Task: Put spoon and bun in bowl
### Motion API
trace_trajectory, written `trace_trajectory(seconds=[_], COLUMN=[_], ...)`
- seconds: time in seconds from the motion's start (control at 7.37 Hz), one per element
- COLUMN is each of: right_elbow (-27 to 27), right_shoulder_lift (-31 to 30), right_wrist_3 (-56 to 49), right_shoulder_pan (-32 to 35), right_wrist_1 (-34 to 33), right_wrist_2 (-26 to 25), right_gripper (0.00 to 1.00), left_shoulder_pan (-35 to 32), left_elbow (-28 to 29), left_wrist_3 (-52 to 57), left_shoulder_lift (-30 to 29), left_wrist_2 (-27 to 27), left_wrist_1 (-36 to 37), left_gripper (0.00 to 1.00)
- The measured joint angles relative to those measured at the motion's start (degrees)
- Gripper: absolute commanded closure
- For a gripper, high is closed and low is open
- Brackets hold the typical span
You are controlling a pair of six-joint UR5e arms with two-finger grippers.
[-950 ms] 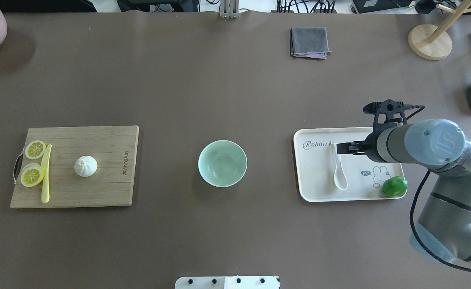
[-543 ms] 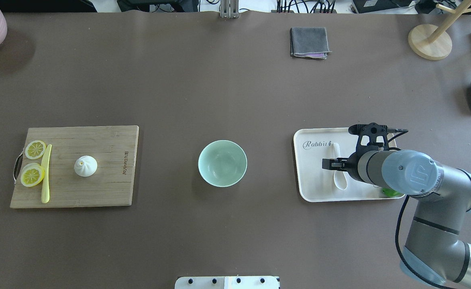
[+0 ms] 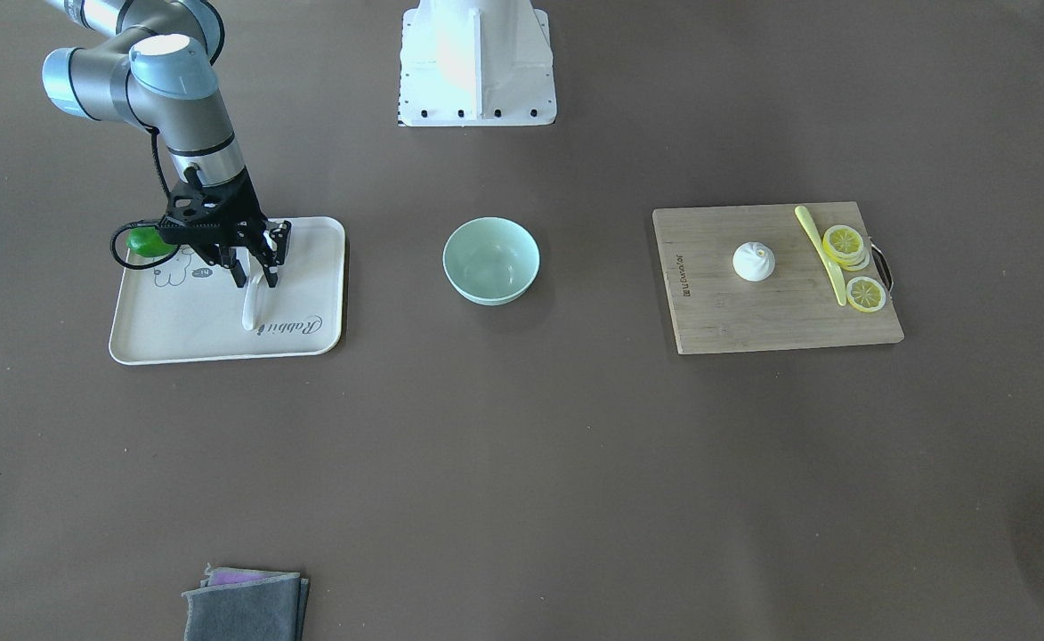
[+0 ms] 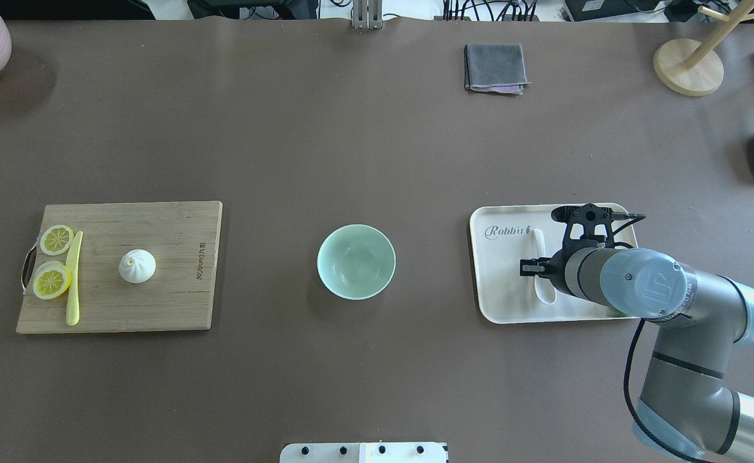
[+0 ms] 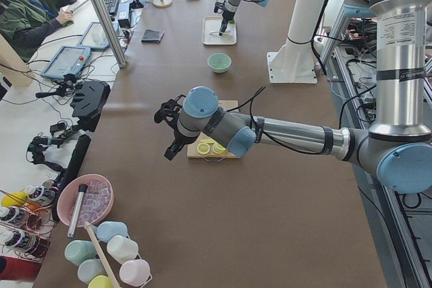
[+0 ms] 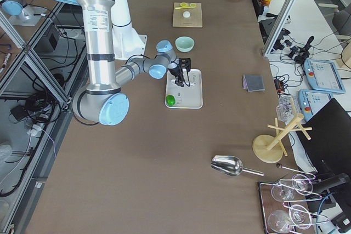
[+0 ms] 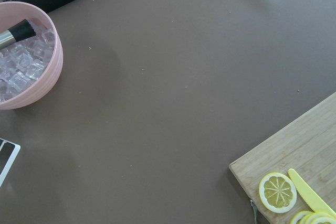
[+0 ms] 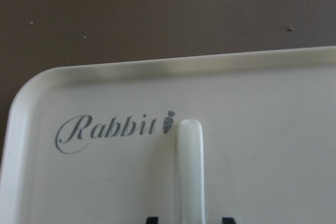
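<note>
**Now astride the spoon handle, with nothing in the bowl yet**

My right claw (image 3: pixel 254 278) points straight down over the white tray (image 4: pixel 499 302). Its two fingers are spread, one on each side of the spoon (image 8: pixel 189 171). The wrist view shows a sliver of tray between each fingertip and the handle, so I am not pinching anything yet. The spoon lies flat on the tray with its handle end beside the "Rabbit" lettering and its scoop towards my base. I judge the handle to be the sensible place to grip, because it is narrow enough to fit between my fingers while the scoop is wide and curved.

My left claw (image 5: pixel 170 152) hangs above the bench near the cutting board (image 4: pixel 171 289). I cannot tell whether it is spread or pressed together.

The tray holds the spoon and a green lime (image 3: pixel 141 240) in its corner. The mint bowl (image 4: pixel 356 283) sits mid-bench between the tray and the board, well apart from both, and it is empty. The bun (image 4: pixel 137 266) stands pleats-up on the board. Beside it, along the board's handle edge, are lemon slices (image 4: pixel 56 239) and a yellow knife (image 4: pixel 73 283). A pink tub (image 7: pixel 52 51) off at the bench's corner holds clear cubes and a dark-handled tool.

I judge both placements are still ahead. The next move is to squeeze the handle and lift.
</note>
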Motion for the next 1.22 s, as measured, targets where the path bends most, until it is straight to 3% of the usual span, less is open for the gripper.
trace_trajectory(seconds=[0.68, 1.22], right_elbow=[0.29, -0.07], right_shoulder_lift=[4.64, 22.14], right_wrist_3=[0.61, 14.21], right_shoulder_pan=[0.28, -0.33], right_wrist_1=[-3.13, -20.22], right_wrist_2=[0.14, -0.66], right_gripper=[1.0, 1.0], left_shoulder_pan=[-0.04, 0.03], left_elbow=[0.0, 0.0], left_wrist_3=[0.09, 0.04], left_shoulder_lift=[0.17, 0.25], left_wrist_2=[0.01, -0.03], left_wrist_1=[-0.04, -0.06], left_gripper=[0.01, 0.01])
